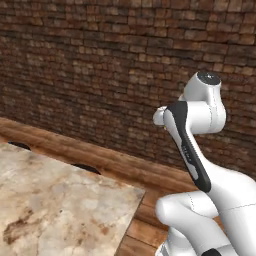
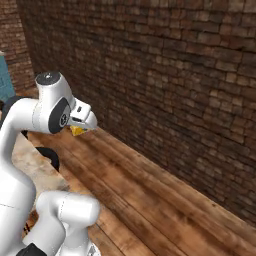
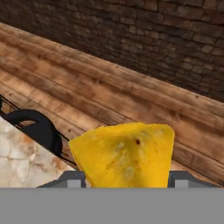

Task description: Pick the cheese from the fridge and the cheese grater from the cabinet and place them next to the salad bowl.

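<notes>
Cheese (image 3: 124, 153) wedge clamped in pincer (image 2: 79, 129) — held above wood floor (image 2: 150, 195), beside marble worktop (image 1: 55, 200) edge.

White arm folded high, gripper (image 2: 79, 128) clamped on cheese (image 3: 124, 153).

One cheese (image 3: 124, 155) wedge, one marble counter (image 1: 55, 205), apparently.

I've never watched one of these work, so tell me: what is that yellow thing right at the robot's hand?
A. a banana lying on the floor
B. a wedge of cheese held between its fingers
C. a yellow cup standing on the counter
B: in the hand view the yellow cheese sits between the gripper fingers, above the wooden floor.
</notes>
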